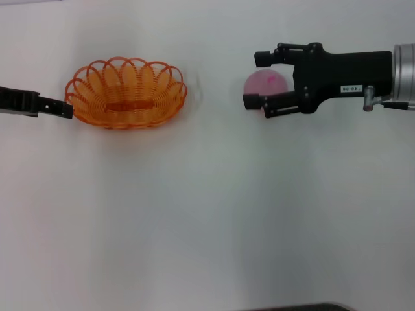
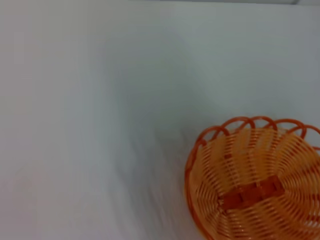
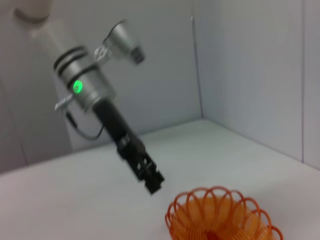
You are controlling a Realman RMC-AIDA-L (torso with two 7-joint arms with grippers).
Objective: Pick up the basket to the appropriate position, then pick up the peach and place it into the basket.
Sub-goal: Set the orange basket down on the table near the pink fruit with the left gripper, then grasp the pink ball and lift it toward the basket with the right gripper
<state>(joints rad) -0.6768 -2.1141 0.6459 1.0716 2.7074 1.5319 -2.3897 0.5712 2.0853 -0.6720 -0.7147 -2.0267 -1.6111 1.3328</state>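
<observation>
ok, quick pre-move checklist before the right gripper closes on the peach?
1. Right gripper open: ok, jaws apart.
2. Peach between the right fingers: ok in the head view; gripper height over the table cannot tell.
3. Peach free of other objects: ok, it sits alone on the table.
4. Basket upright and empty: ok.
5. Left gripper clear of the drop zone: not ok, its tip is at the basket's left rim; in the right wrist view it looks just off the rim, contact cannot tell.
6. Path from peach to basket clear: ok, bare table between them.
</observation>
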